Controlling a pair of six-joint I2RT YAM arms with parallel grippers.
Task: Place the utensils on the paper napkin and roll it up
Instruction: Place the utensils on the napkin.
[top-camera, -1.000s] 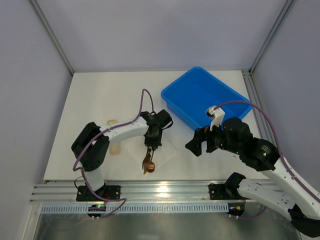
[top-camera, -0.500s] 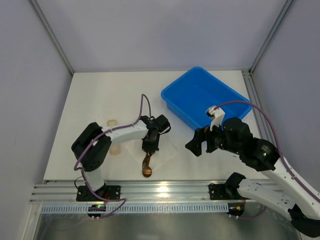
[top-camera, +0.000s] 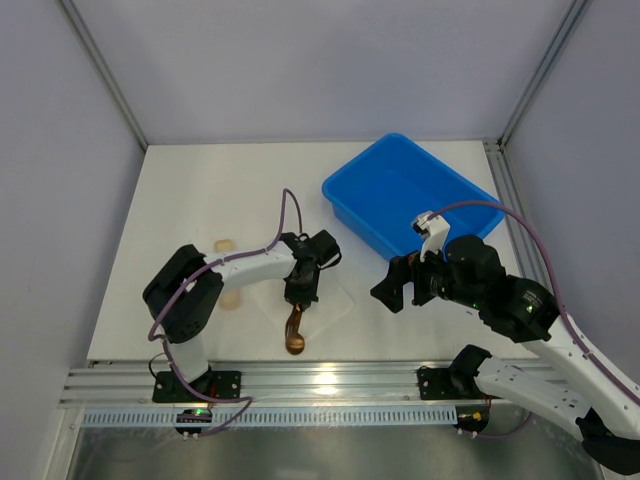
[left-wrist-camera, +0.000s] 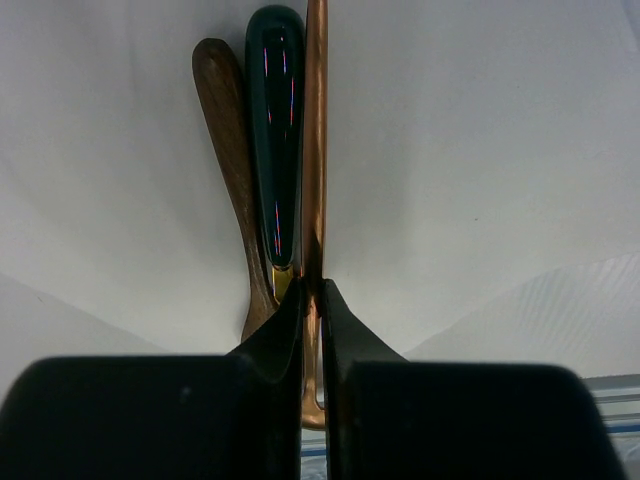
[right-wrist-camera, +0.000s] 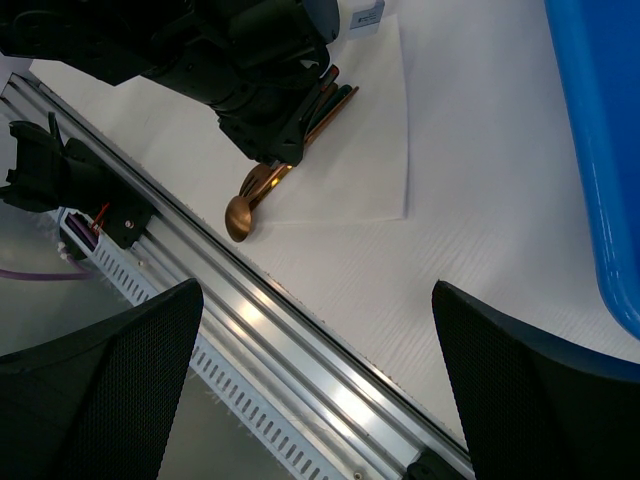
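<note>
Copper-coloured metal, a slim utensil handle (left-wrist-camera: 316, 150) seen edge-on, is pinched between the all-but-closed fingers of the left pincer (left-wrist-camera: 312, 292). The pincer sits low over the paper napkin (left-wrist-camera: 480, 150), probably so the piece can be laid next to the dark green handle (left-wrist-camera: 275, 130) just beside it, which looks like a second utensil. Back past the fingertips, toward the rail, a round spoon bowl (right-wrist-camera: 238, 215) lies beyond the napkin's near edge, so the set likely needs shifting further onto the sheet before rolling. Well apart on the other side, the right pincer (top-camera: 400, 287) hovers wide open and empty, presumably parked clear of the work.
</note>
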